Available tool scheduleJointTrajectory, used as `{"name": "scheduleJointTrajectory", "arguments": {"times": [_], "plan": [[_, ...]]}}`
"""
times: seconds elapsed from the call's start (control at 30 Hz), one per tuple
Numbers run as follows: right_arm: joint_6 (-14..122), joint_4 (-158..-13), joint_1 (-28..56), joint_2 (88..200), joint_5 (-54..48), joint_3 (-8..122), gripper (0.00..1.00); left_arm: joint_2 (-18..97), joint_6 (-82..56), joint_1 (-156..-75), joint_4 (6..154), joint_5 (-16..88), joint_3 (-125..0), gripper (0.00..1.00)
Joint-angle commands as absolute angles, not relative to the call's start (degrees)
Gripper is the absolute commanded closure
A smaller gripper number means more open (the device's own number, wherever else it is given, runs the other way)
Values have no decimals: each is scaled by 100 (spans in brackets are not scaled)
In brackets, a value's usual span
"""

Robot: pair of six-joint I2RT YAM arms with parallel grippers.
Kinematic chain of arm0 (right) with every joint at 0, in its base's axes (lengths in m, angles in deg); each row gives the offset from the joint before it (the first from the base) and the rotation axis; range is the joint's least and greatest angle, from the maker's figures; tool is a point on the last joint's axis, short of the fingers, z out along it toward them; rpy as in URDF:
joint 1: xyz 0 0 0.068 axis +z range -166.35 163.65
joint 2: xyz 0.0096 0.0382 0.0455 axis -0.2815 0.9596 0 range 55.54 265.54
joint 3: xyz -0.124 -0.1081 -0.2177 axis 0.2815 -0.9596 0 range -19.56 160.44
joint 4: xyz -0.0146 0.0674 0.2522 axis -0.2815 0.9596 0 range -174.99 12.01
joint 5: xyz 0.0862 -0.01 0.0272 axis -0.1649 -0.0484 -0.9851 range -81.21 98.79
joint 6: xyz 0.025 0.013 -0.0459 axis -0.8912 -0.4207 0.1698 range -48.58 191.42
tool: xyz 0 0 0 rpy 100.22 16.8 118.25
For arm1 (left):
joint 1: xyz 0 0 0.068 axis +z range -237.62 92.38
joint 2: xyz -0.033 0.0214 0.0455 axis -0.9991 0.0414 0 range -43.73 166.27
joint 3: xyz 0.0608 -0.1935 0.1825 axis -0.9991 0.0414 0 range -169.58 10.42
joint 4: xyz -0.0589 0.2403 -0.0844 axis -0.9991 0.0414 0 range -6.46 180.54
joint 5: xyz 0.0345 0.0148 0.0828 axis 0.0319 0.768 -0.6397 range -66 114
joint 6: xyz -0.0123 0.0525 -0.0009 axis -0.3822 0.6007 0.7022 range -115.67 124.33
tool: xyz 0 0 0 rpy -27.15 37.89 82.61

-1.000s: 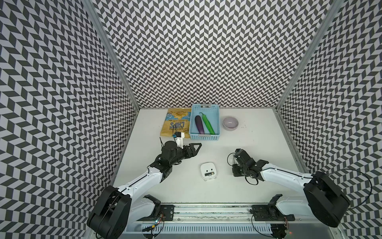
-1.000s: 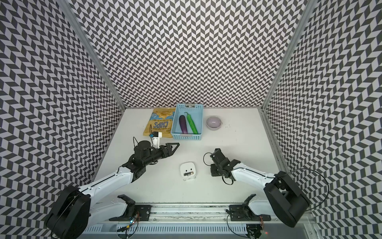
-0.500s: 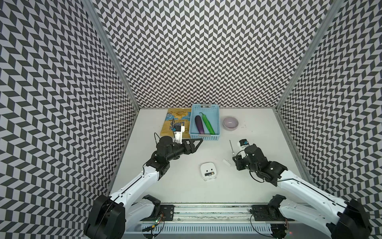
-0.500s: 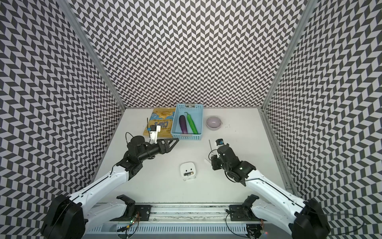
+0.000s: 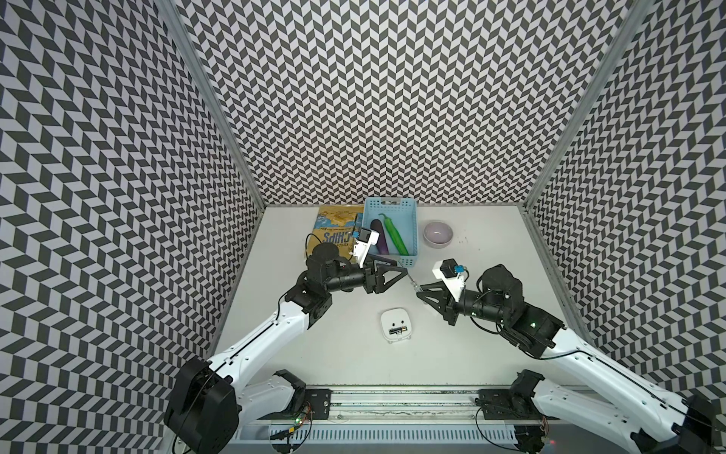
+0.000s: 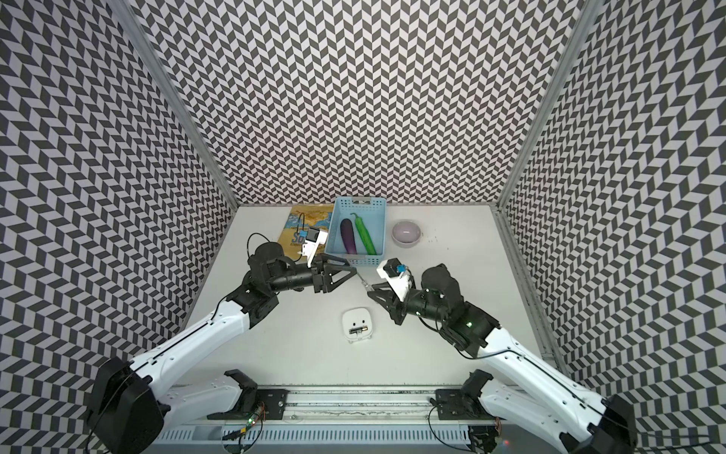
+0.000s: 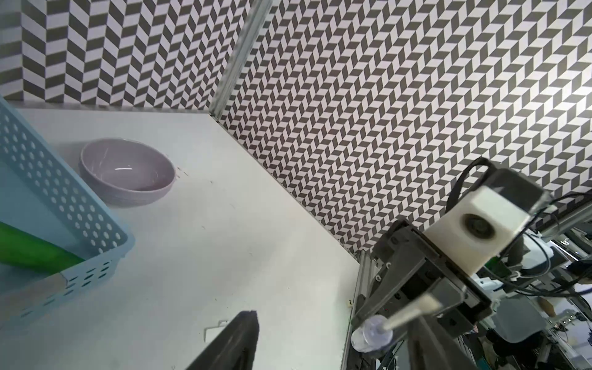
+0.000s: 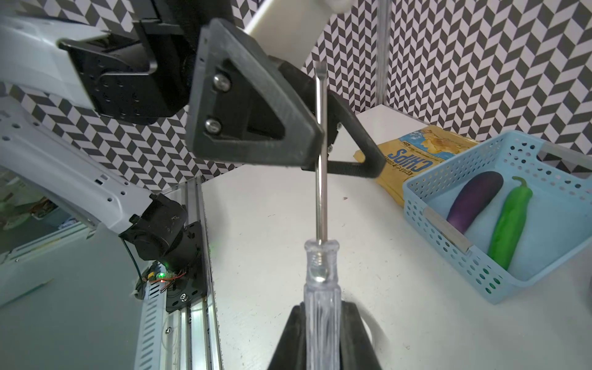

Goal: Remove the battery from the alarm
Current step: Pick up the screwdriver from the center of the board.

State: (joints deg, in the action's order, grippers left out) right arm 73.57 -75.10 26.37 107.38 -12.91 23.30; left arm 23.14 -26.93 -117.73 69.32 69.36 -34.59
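White table [image 5: 471,334] bears the alarm [image 5: 396,325]; chips bag [image 5: 334,232]; blue basket [image 5: 389,203]; bowl [image 5: 438,233]; possibly a small cover [image 7: 215,326].

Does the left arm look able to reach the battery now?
Probably yes: the battery lies exposed in the alarm, nothing over it, and the left claw hangs open, though up by the screwdriver in the right claw.

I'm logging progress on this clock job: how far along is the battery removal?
Done: the alarm lies back-up on the table, with its battery exposed in the open slot. In hand: the right gripper holds the screwdriver by its clear handle, shaft near the open left gripper. Left: the battery sits in its slot and has yet to come out.
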Motion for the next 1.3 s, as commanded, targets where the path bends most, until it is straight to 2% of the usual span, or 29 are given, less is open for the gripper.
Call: {"name": "scheduleJointTrajectory", "arguments": {"times": [0.0,0.27,0.4,0.53,0.77,0.83,0.97,1.27], "plan": [[7788,-7438,2758,10749,-912,2528,99,2333,-2540,-11798,7034,7128,-3664,30],[8531,-7173,3438,10762,2023,2700,100,2321,-2607,-11763,7914,7078,-3948,31],[9042,-7232,3801,10877,2931,2736,100,2227,-2955,-11539,8126,7165,-3971,31],[9436,-7346,4074,11018,3290,2729,100,2207,-3057,-11460,8239,7186,-4055,31],[9660,-7466,4296,11186,3288,2760,100,2380,-3290,-11478,7869,7537,-3968,33],[9749,-7534,4353,11183,3245,2715,100,2436,-3352,-11515,7789,7560,-3964,38],[9831,-7559,4394,11252,3330,2692,100,2555,-3331,-11639,7784,7588,-4016,57],[9989,-7594,4464,11385,3322,2729,100,2737,-3223,-11799,7859,7517,-4075,90]]}}
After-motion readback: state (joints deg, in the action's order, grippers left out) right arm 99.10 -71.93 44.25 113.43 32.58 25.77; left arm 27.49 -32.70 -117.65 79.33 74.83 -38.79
